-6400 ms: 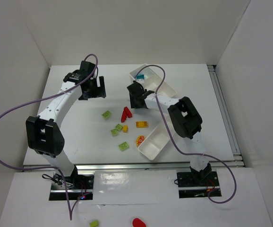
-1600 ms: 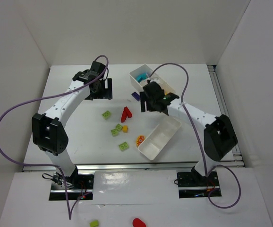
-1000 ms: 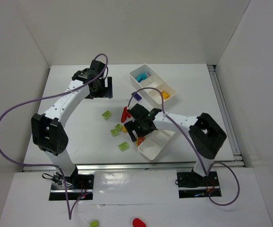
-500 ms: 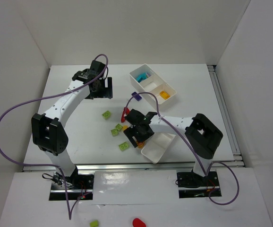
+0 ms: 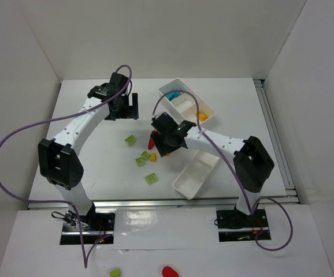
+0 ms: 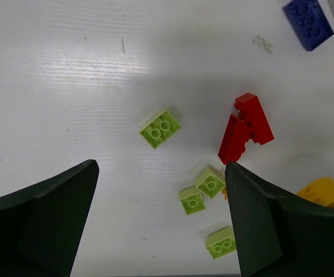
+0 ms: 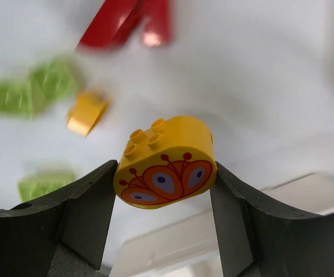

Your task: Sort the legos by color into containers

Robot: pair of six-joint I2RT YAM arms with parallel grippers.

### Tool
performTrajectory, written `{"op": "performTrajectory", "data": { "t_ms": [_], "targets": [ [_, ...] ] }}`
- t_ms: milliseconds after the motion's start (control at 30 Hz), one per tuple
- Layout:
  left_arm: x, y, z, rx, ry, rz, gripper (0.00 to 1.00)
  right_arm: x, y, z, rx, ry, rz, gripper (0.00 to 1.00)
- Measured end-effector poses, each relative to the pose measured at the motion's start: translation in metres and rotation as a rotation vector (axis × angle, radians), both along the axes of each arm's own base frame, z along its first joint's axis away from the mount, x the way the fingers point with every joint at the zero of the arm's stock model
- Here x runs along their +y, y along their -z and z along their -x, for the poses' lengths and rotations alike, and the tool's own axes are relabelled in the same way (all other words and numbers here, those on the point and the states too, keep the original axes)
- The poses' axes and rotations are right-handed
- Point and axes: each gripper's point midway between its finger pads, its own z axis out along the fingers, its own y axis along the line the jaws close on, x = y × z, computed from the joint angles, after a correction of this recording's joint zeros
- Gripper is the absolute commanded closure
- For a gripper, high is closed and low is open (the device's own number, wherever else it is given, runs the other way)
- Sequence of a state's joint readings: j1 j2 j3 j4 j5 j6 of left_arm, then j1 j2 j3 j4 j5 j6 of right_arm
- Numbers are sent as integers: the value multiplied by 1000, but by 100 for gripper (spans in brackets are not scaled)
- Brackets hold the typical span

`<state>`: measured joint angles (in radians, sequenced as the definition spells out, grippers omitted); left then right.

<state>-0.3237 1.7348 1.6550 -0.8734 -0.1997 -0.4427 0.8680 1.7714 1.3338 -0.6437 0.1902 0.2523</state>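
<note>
My right gripper is shut on an orange-yellow rounded lego with a red and blue pattern and holds it above the table. In the top view the right gripper hangs over the loose pile, between the two white containers: the far tray and the near tray. A red lego pair, lime green legos and a small orange lego lie on the table. My left gripper is open and empty, high above them, and in the top view it is at the back left.
A dark blue lego lies near the far tray. That tray holds an orange-yellow lego and a teal one. More lime legos lie left of the near tray. White walls close in the table.
My right gripper closed on the patterned orange-yellow lego beside the near tray, lifted it and moved it back toward the far tray. The left arm has moved slightly to the right.
</note>
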Motion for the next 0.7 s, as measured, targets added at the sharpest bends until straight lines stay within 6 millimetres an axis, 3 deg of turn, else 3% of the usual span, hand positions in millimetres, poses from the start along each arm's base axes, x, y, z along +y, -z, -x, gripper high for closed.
{"op": "performTrajectory", "data": {
  "t_ms": [100,300,400,500,567,700],
  "targets": [
    [-2,-8,-4,-20,3,17,0,-20,-30,-56,-93,143,-61,39],
    [-2,-9,-6,-24,5,25,0,-94,-67,-149,-223,443,-120,37],
    [-3,-9,-5,-22,8,26,0,-121,-68,-178,-260,540,-127,36],
    [-3,-8,-4,-15,18,23,0,-140,-57,-199,-262,595,-122,23],
    [-3,-8,-2,-9,28,20,0,-145,-50,-215,-260,617,-117,12],
    [-3,-7,0,-1,34,21,0,-141,-45,-238,-274,629,-115,10]
  ]
}}
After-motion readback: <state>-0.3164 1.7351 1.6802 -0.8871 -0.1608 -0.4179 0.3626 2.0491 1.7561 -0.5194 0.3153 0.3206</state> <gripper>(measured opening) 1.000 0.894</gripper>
